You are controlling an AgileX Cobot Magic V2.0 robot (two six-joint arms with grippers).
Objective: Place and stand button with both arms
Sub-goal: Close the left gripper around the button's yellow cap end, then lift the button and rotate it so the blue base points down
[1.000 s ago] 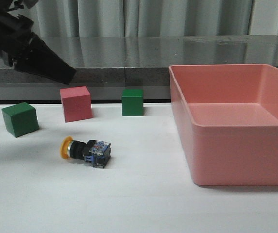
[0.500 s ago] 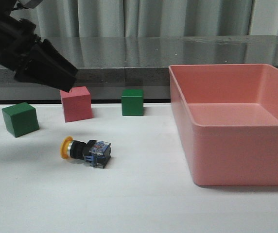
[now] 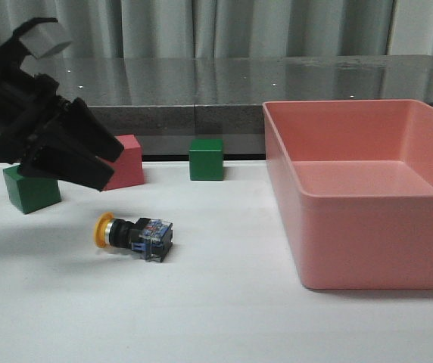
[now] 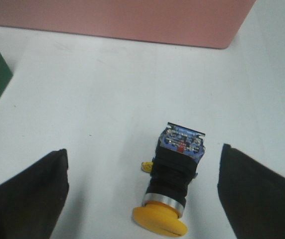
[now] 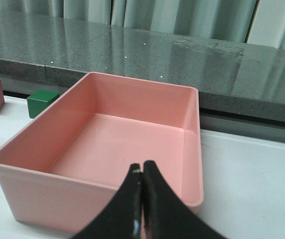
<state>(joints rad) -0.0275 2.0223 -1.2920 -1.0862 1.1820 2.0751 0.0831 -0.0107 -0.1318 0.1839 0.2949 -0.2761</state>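
— Lower now: the left gripper has dropped from up by the grey ledge to just above the table, hasn't it?

— Yes, and it now covers part of the pink cube. Its jaws are spread wide; in the left wrist view the two black fingers stand apart with the button between them, touching neither.

— Start from the left, then.

— A green cube sits at the gripper's 8 o'clock. The button lies on its side on the white table, at the gripper's 5 o'clock, yellow cap toward 9 o'clock, blue base toward 3 o'clock. A second green cube stands at the button's 1 o'clock.

— And further right?

— The pink bin, well apart from the button. The right gripper hangs in front of the bin's near wall, jaws pressed together, holding nothing.
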